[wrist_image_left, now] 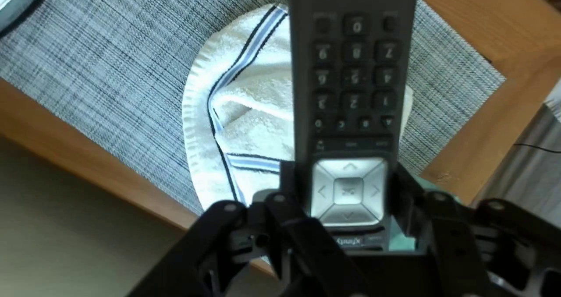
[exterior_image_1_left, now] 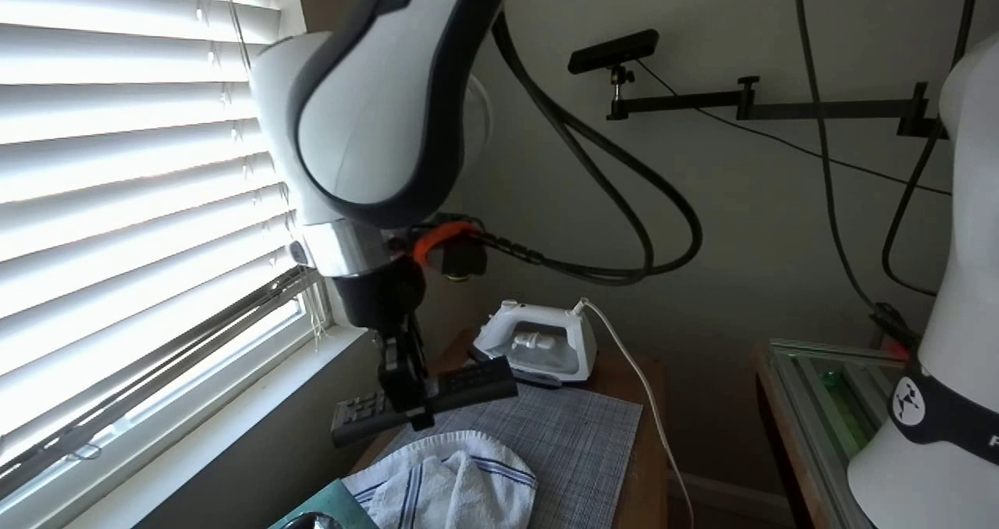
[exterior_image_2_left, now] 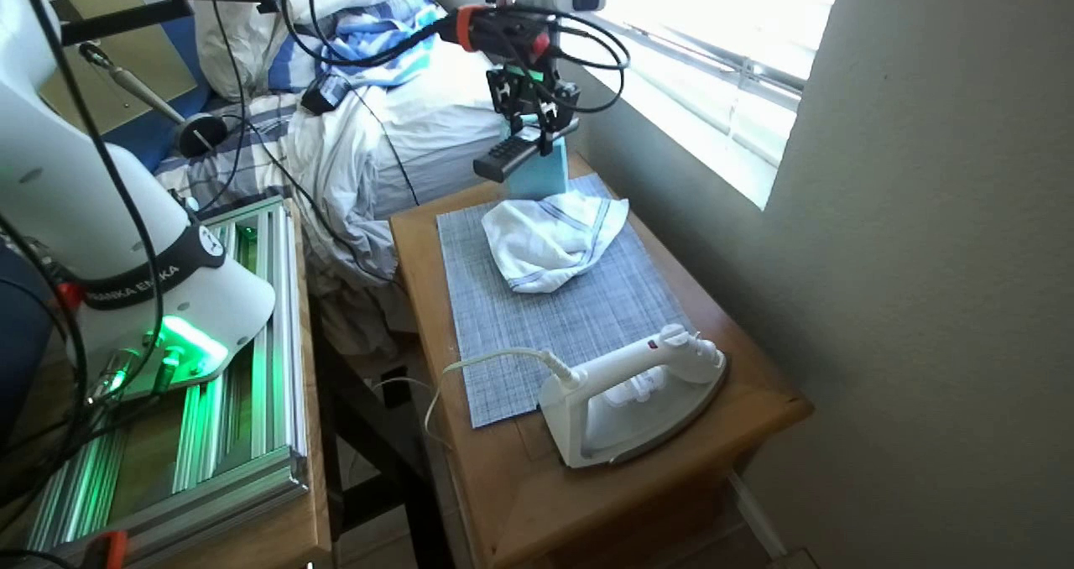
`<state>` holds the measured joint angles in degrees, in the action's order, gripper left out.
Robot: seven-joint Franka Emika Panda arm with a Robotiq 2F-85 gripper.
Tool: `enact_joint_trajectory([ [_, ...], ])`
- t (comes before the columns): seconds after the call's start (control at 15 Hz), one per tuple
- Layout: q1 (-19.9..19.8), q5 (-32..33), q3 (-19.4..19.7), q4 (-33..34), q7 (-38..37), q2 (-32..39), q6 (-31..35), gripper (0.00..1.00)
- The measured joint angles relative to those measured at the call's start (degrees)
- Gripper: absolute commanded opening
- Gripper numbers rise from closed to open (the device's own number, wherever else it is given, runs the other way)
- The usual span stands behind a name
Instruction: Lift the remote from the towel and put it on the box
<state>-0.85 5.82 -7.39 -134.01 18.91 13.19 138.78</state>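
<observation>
Two fingers (wrist_image_left: 401, 192) of my gripper (wrist_image_left: 344, 186) clamp the remote (wrist_image_left: 353, 84) across its middle, the right hold for something probably light, stiff and slick; it hangs clear of the towel (wrist_image_left: 254, 121), which lies beside the teal box (exterior_image_2_left: 545, 179).

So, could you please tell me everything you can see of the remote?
The remote is long, dark and plastic-looking, with a number keypad, small lettered keys, a silver arrow pad and an xfinity label, its lettering upside down in the wrist view. The gripper holds it in the air, button side up, closed on its sides beside the arrow pad. It is clear of the towel, and nothing else visibly touches it.
</observation>
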Motion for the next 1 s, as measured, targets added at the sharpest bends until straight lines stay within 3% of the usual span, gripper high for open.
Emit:
enact_joint_trajectory([
  [0.4, 5.4, 5.0, -0.7, 7.5, 5.4, 0.5, -8.0, 0.28],
  [1.0, 5.6, 4.3, -4.0, 15.4, 12.9, 12.9, 1.4, 0.28],
])
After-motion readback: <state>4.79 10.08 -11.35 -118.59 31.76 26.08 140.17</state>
